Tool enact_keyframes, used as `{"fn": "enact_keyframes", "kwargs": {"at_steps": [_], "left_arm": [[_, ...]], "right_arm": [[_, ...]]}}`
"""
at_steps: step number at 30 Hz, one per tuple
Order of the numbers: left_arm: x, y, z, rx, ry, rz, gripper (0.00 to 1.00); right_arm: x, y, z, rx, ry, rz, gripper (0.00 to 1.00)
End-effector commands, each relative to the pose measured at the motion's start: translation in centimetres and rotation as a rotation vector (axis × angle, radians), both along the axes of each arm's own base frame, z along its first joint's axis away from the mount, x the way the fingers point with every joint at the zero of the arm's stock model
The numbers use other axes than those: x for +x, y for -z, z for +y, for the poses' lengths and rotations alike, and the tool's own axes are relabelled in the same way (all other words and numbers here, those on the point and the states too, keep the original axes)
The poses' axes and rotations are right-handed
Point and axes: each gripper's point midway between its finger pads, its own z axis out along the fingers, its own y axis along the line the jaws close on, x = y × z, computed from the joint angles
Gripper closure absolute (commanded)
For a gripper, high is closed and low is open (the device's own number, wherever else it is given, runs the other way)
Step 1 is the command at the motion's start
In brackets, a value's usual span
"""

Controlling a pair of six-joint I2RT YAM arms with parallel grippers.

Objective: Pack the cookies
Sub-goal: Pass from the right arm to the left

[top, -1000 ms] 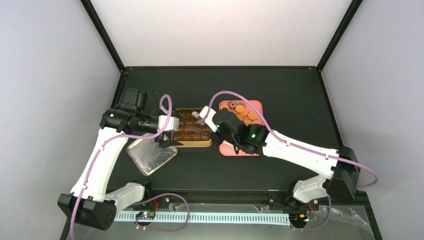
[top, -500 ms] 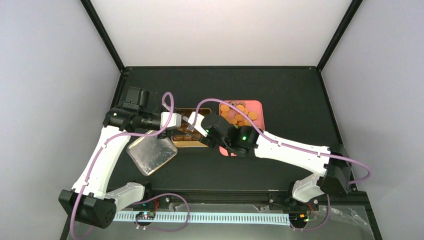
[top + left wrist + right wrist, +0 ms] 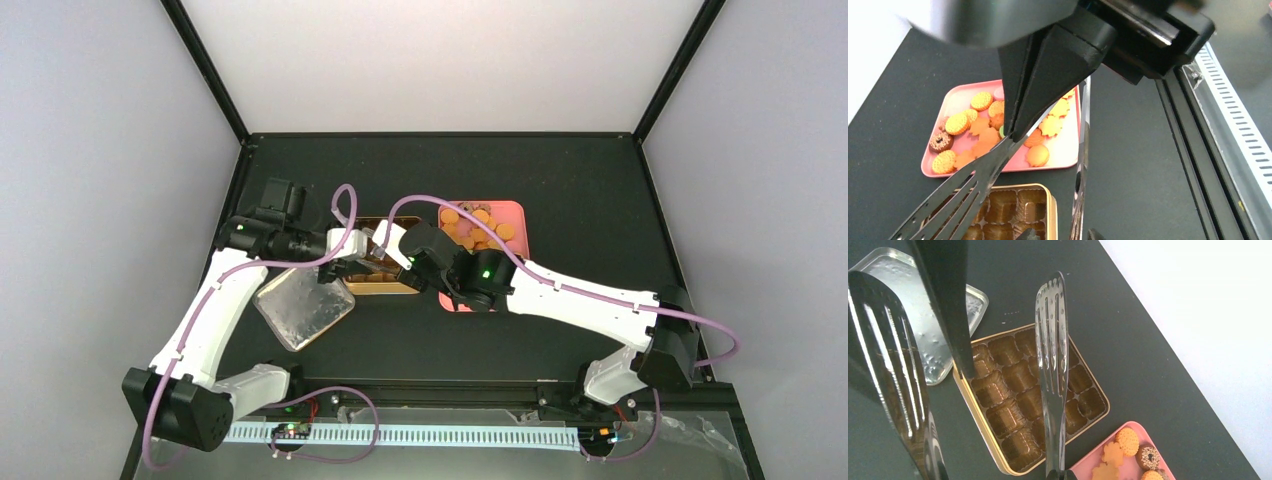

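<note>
The cookies (image 3: 478, 225) lie on a pink tray (image 3: 515, 212): orange round and flower ones plus a dark one (image 3: 983, 125) (image 3: 1120, 450). The brown compartmented tin (image 3: 385, 290) (image 3: 978, 435) shows no cookies. My right gripper (image 3: 392, 242) (image 3: 1058, 476) is shut on one arm of the metal tongs (image 3: 1052, 340), whose two arms spread over the tin. My left gripper (image 3: 345, 265) (image 3: 1060, 235) has its fingertips on either side of one tong arm (image 3: 1079, 165). Only the tips show, so I cannot tell if they press it.
The tin's silver lid (image 3: 300, 310) (image 3: 975, 305) lies flat on the black table, left of and nearer than the tin. The pink tray (image 3: 1065, 145) sits just right of the tin. The two arms meet closely above the tin.
The right arm carried the tongs left from the tray to over the tin. The left gripper moved right to the tongs and narrowed its jaws around one tong arm.
</note>
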Motion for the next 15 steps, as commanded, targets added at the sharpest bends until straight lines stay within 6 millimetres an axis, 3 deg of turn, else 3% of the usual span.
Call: {"fn": "enact_keyframes", "kwargs": {"at_steps": [1, 3, 6, 10, 12, 15], "left_arm": [[-0.1, -1.1, -0.4, -0.033, 0.019, -0.050, 0.82], [-0.1, -1.5, -0.5, -0.047, 0.019, -0.050, 0.98], [0.0, -2.4, -0.7, -0.072, 0.010, -0.043, 0.99], [0.1, -3.5, -0.9, -0.112, -0.008, -0.011, 0.99], [0.6, -4.2, -1.1, -0.139, -0.042, 0.031, 0.99], [1.0, -5.6, -1.4, -0.195, -0.082, 0.106, 0.99]], "right_arm": [[0.4, -2.3, 0.6, 0.049, 0.008, -0.047, 0.99], [0.3, -2.5, 0.6, 0.055, 0.007, -0.048, 0.99], [0.4, -3.0, 0.7, 0.078, 0.010, -0.051, 0.92], [0.7, -5.3, 0.5, 0.156, 0.031, -0.081, 0.62], [1.3, -7.1, 0.0, 0.223, 0.044, -0.070, 0.39], [2.5, -10.8, -1.6, 0.393, 0.040, 0.004, 0.21]]}}
